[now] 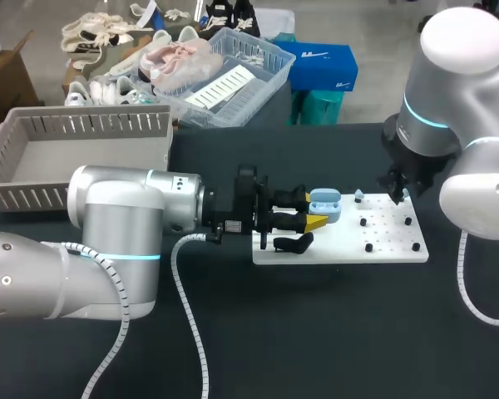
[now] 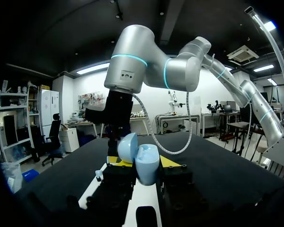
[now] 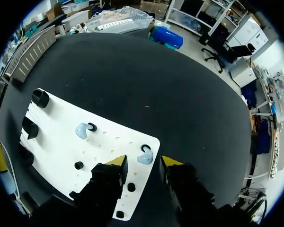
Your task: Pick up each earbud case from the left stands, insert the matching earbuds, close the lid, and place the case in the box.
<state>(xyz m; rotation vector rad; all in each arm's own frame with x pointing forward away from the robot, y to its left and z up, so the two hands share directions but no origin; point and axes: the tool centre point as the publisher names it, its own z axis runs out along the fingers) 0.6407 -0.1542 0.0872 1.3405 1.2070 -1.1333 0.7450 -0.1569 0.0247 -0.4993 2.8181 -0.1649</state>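
A light blue earbud case (image 1: 325, 204) with its lid open is held over the left part of the white board (image 1: 349, 245), my left gripper (image 1: 314, 211) shut on it. In the left wrist view the case (image 2: 147, 164) stands upright between the yellow tips of the left gripper (image 2: 142, 165). My right gripper (image 1: 397, 197) hangs over the board's far right corner. In the right wrist view the right gripper (image 3: 143, 164) is open, and a pale blue earbud (image 3: 145, 158) lies on the board (image 3: 57, 146) just ahead of its tips, by a black peg. A second earbud (image 3: 82, 131) lies farther along the board.
A grey slatted box (image 1: 83, 154) stands at the back left of the table. A clear basket (image 1: 233, 79) of shoes sits behind it. Black stands (image 3: 40, 98) line the board's left end, one (image 1: 293, 243) under the left gripper. Small black pegs (image 1: 369, 247) dot the board's right half.
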